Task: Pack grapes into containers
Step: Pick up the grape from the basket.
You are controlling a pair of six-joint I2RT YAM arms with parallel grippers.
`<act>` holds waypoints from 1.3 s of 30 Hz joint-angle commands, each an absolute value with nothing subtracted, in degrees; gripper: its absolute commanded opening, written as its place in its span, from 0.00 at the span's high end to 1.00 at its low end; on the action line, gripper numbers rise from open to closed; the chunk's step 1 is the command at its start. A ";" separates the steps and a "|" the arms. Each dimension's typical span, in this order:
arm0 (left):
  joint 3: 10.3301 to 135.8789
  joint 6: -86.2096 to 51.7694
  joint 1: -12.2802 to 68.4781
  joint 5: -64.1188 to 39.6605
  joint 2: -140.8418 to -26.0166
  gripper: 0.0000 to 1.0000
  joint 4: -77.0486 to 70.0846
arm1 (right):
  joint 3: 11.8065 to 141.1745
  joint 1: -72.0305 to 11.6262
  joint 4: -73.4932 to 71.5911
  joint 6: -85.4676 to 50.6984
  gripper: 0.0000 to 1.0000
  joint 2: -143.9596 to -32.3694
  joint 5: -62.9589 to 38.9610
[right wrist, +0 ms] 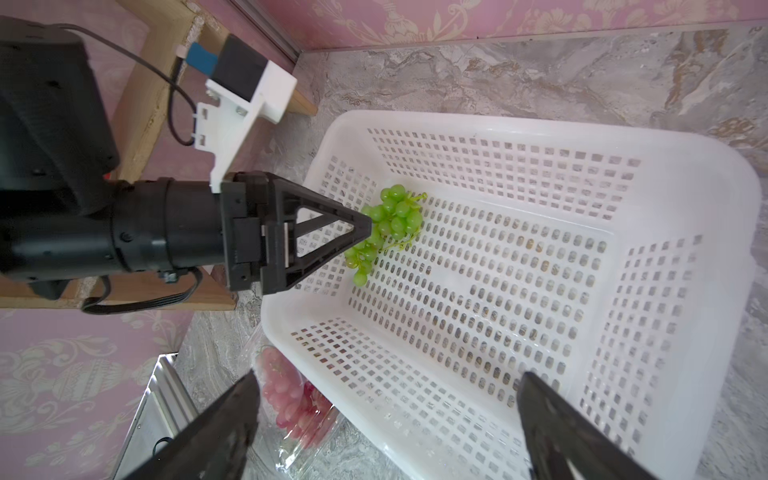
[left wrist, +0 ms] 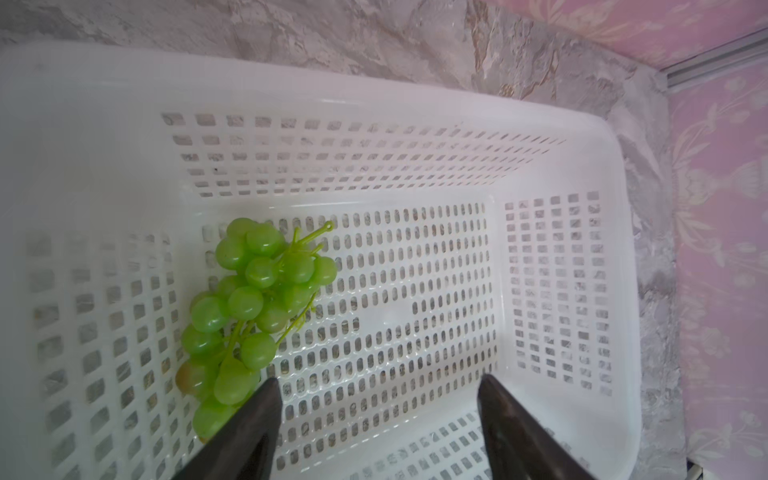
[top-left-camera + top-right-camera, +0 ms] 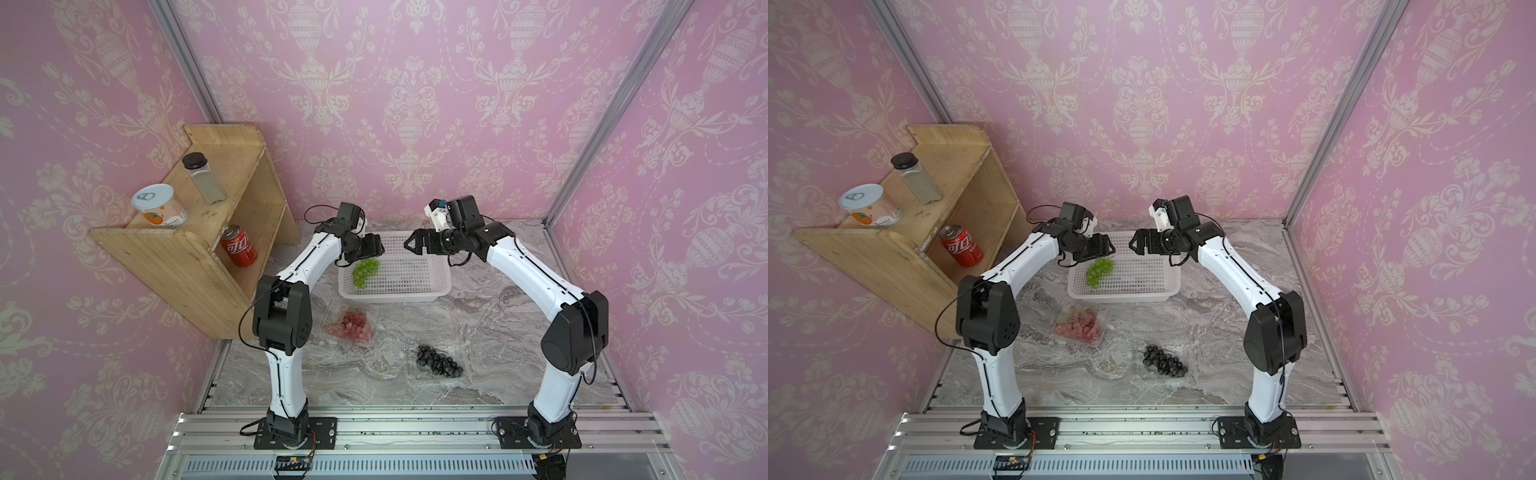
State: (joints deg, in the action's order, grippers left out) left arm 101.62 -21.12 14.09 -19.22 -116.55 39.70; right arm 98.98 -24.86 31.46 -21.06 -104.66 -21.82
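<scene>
A light green bunch of grapes [image 3: 365, 272] [image 2: 249, 307] [image 1: 386, 228] lies at the left end of the white perforated basket [image 3: 395, 297]. My left gripper [image 3: 380, 248] [image 2: 378, 382] hangs open just above it with nothing between the fingers; the bunch sits beside one finger. My right gripper [image 3: 408, 245] [image 1: 388, 380] is open and empty over the basket's middle, facing the left one. In front of the basket, red-pink grapes [image 3: 351, 326] [image 1: 291, 399] fill a clear container [image 3: 372, 311]. Dark grapes [image 3: 438, 361] lie in another clear container [image 3: 411, 370].
A wooden shelf [image 3: 199, 249] stands at the left, close to the left arm, holding a tin [image 3: 160, 205], a jar [image 3: 203, 178] and a red cola can [image 3: 239, 246]. Pink walls close in three sides. An aluminium rail [image 3: 415, 428] runs along the front.
</scene>
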 commanded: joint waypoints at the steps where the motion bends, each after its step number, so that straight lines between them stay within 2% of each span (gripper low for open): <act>1: 106.60 -14.30 14.43 -17.23 -120.13 0.24 52.05 | 95.73 -24.17 29.03 -21.77 0.03 -102.66 -24.75; 6: 108.81 -12.38 16.26 -10.59 -124.38 0.24 54.90 | 93.07 -23.12 27.65 -21.97 0.03 -101.35 -26.37; 18: 110.50 -11.79 17.44 -4.09 -129.99 0.26 55.54 | 90.44 -22.05 25.94 -21.97 0.04 -100.70 -27.75; 26: 103.57 -13.86 18.42 -4.93 -120.02 0.25 48.08 | 90.80 -21.44 25.80 -22.41 0.04 -102.13 -28.76; 33: 108.74 -13.74 18.40 -2.76 -121.79 0.25 49.04 | 90.79 -21.22 25.99 -22.48 0.05 -102.82 -29.18; 39: 118.99 -10.90 18.38 2.10 -130.31 0.26 54.54 | 91.05 -21.02 26.34 -22.07 0.05 -102.99 -29.30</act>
State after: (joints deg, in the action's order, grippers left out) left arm 115.90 -12.82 18.20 -1.89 -126.37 50.65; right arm 91.15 -21.39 26.35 -21.30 -102.83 -28.23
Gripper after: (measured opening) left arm 0.740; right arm 0.951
